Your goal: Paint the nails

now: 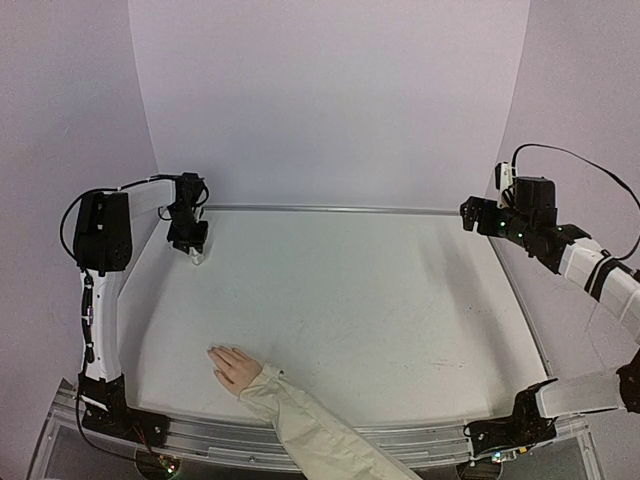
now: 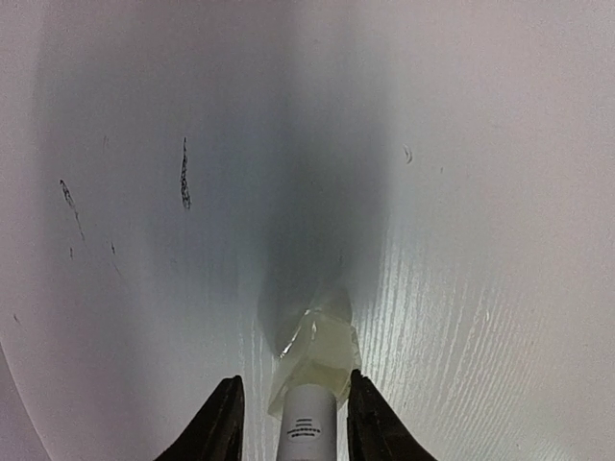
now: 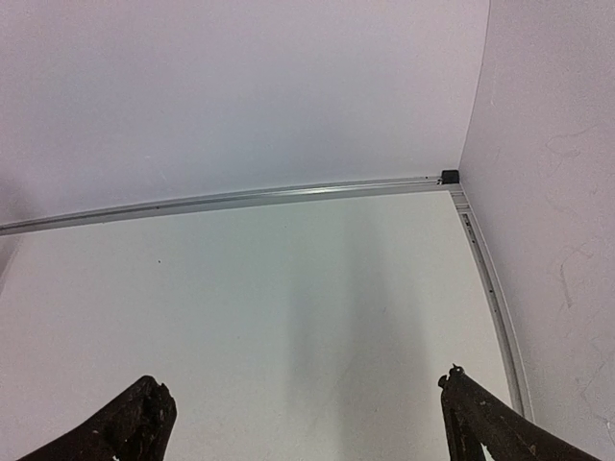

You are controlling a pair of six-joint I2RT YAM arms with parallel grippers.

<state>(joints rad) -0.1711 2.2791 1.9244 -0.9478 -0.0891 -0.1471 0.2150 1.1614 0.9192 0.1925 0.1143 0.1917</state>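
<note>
A small bottle (image 1: 197, 258) with a white cap and a clear glass body (image 2: 323, 351) stands at the table's far left corner. My left gripper (image 1: 190, 244) reaches down over it. In the left wrist view the left gripper (image 2: 293, 376) has a finger on each side of the bottle. The right finger is against the glass and the left finger (image 2: 223, 423) stands a little apart from the cap. The pale pink hand (image 1: 235, 368) with a cream sleeve (image 1: 300, 425) lies flat at the front left, and its nails (image 1: 213, 351) are too small to make out. My right gripper (image 1: 468, 214) hangs wide open at the far right, nothing between its fingers (image 3: 303, 379).
A metal rail (image 1: 330, 209) runs along the table's back edge, and another (image 3: 490, 288) runs down its right side against the wall. Dark smudges (image 2: 184, 173) mark the tabletop beyond the bottle. Pale walls close in the back and both sides.
</note>
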